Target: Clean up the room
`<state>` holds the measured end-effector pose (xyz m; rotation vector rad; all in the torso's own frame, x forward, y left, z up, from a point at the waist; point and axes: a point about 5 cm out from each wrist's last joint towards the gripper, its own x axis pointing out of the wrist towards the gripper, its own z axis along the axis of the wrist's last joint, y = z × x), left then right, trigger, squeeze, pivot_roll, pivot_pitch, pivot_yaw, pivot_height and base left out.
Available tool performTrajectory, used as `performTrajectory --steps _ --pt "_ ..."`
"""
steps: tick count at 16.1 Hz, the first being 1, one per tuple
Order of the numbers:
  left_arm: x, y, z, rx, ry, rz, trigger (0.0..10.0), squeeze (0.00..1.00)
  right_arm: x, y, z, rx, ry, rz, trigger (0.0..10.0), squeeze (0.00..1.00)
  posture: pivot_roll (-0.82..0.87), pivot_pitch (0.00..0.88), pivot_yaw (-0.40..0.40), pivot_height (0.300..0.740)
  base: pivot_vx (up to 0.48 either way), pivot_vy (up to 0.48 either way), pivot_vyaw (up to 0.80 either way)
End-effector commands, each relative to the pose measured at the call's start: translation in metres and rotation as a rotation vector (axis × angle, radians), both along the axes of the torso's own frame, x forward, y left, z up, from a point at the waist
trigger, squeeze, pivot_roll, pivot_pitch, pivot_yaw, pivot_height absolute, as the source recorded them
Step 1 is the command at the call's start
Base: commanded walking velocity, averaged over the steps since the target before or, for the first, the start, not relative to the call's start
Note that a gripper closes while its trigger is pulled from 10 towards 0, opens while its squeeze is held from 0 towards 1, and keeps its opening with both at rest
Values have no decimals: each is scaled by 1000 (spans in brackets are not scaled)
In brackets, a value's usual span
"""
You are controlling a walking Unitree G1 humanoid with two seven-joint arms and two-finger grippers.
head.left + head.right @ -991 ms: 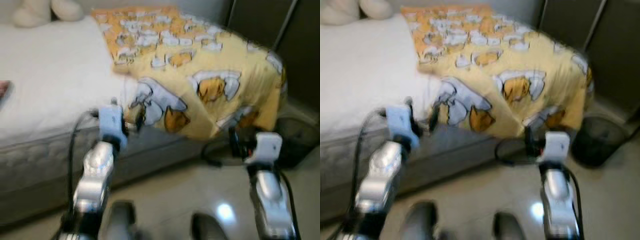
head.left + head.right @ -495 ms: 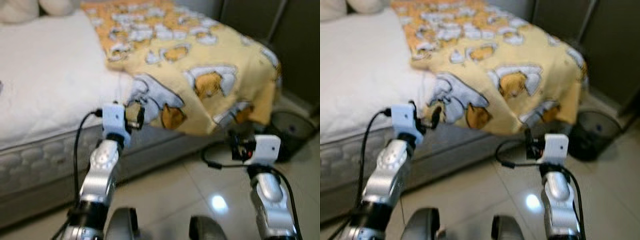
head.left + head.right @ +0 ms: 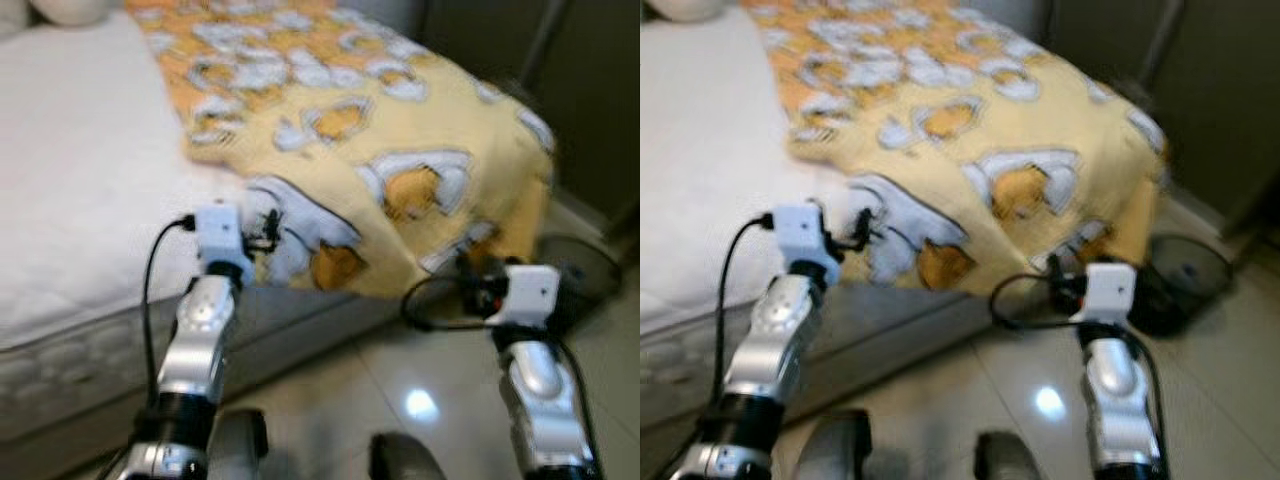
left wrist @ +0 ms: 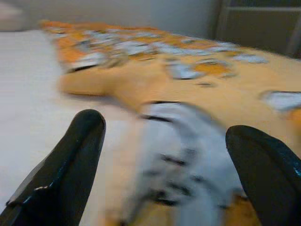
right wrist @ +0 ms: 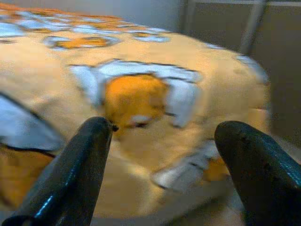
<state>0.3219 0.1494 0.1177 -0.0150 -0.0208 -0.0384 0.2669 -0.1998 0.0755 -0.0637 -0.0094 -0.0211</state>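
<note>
While both arms reach forward, the yellow blanket [image 3: 400,130] with its white and orange cartoon print lies spread over the far end of the bed [image 3: 70,210], ahead of both grippers, and its near edge hangs down over the side of the mattress toward the floor. It covers the bed's corner, and the rest of the white mattress top, off to the left gripper's outer side, is bare. At the far end of that bare part, pale rounded shapes [image 3: 60,8] sit at the edge of the head view, too cropped to identify.

Beyond the right gripper, on its outer side, a dark round bin [image 3: 580,275] stands on the glossy tiled floor [image 3: 330,400], close beside the hanging blanket corner. Dark panels [image 3: 590,90] rise behind the bin.

The left gripper [image 3: 268,222] is raised to the mattress edge, right at the blanket's drooping hem; in its wrist view the two black fingers [image 4: 75,155] stand wide apart with the blurred blanket edge between and just ahead of them, holding nothing. Whether they touch the cloth cannot be told.

The right gripper [image 3: 470,280] sits lower, in front of the hanging blanket fold. Its fingers [image 5: 80,165] are likewise spread wide and hold nothing, with the printed cloth ahead of them.
</note>
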Motion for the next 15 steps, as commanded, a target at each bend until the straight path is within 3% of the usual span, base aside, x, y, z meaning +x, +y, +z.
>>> performTrajectory --steps 1,4,7,9,10,11,15 --pt "3 4 1 -5 8 25 10000 0 1 2 0 4 6 10 10000 0 -44 0 -7 622 315 364 0" --pt "10 1 -6 52 71 1 10000 0 1 2 -1 8 13 13 10000 0 -45 0 -6 622 251 114 0" --pt "36 0 -15 124 173 -67 10000 0 2 0 0 11 22 17 10000 0 -63 0 -22 622 0 0 0" --pt "41 -2 -20 141 218 -68 10000 0 0 -2 1 6 26 19 10000 0 -73 0 -22 622 0 0 0" --pt "42 -3 -22 131 241 -67 10000 0 -1 -3 1 3 29 19 10000 0 -80 0 -20 622 0 0 0" --pt "46 -16 -25 88 285 -105 10000 0 -7 -6 1 -3 34 13 10000 0 -110 0 -11 622 0 0 0" --pt "51 -35 -20 39 278 -162 10000 0 -21 -6 -2 0 48 -5 10000 0 -146 0 1 622 0 0 0"
